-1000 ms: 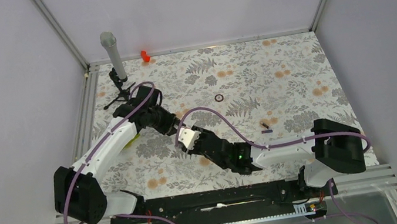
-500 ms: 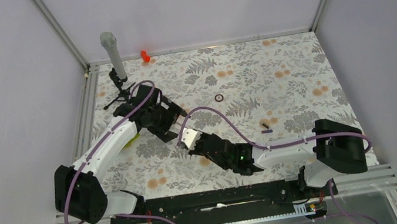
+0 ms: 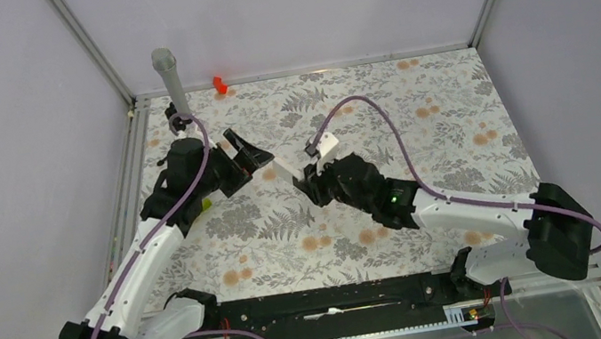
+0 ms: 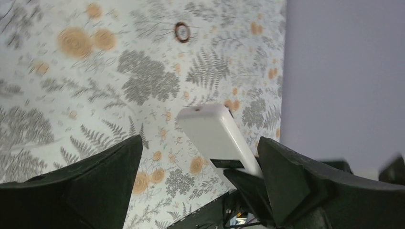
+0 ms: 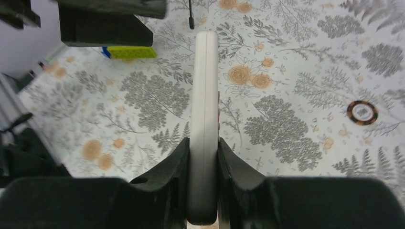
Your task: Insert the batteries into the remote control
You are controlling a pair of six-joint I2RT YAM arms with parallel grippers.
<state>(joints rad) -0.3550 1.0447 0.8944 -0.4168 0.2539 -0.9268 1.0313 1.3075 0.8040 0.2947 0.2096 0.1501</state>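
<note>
The right gripper (image 5: 203, 143) is clamped on the near end of the slim white plastic remote control (image 5: 205, 86). It holds the remote edge-on, above the fern-and-flower patterned table (image 3: 450, 111), left of centre. The remote's free end reaches toward the left gripper (image 4: 199, 142), whose black jaws stand wide apart on either side of that end without touching it.

This looks like a handover or a two-handed brace. To do it well, the left jaws should centre on the free end and close squarely on the flat faces. The right gripper should hold firm until that grip is sure, so the remote cannot twist or drop.

By count there is one remote, and no batteries can be seen in any view. There is also one yellow-green marker with a blue cap (image 5: 130, 51), one small dark ring (image 5: 362, 112), one grey post on a tripod (image 3: 166, 73), and one small red object (image 3: 218, 84) at the far edge.
</note>
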